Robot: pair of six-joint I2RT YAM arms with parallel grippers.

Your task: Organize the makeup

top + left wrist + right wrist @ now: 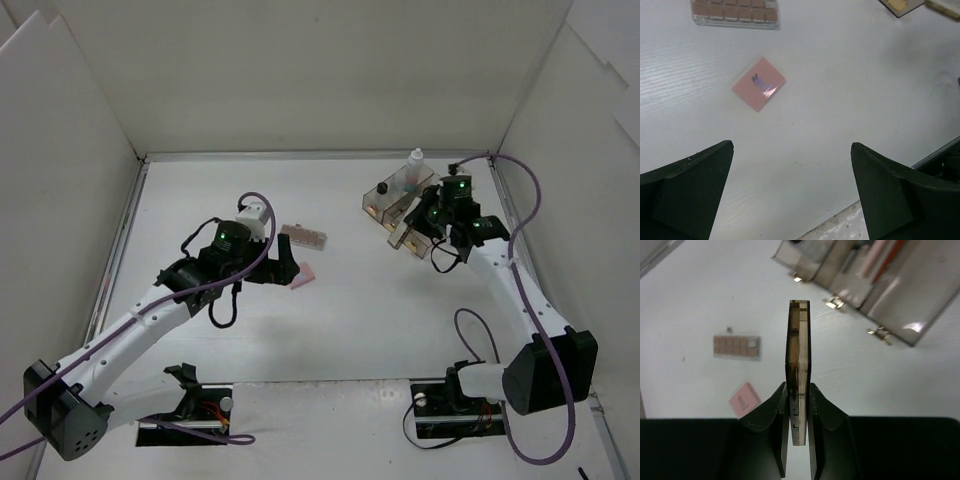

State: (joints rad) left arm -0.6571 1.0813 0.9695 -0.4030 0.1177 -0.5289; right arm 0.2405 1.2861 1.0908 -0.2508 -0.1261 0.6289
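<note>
Abt midway, by look. Pinching thin brownish case (799,350) edge-on w/ right claw (797,386), just beside tray (375,195); bottle (416,158) + few bits inside tray. Holding left claw (792,145) spread wide above counter (840,100), empty. Left to stow: pink compact (759,83), brown palette (735,12), both loose on counter.

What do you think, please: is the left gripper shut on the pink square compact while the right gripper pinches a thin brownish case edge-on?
Not quite: the left gripper is open and holds nothing; the pink square compact lies on the table ahead of it, as the left wrist view shows. The right gripper does pinch the thin brownish case edge-on.
</note>
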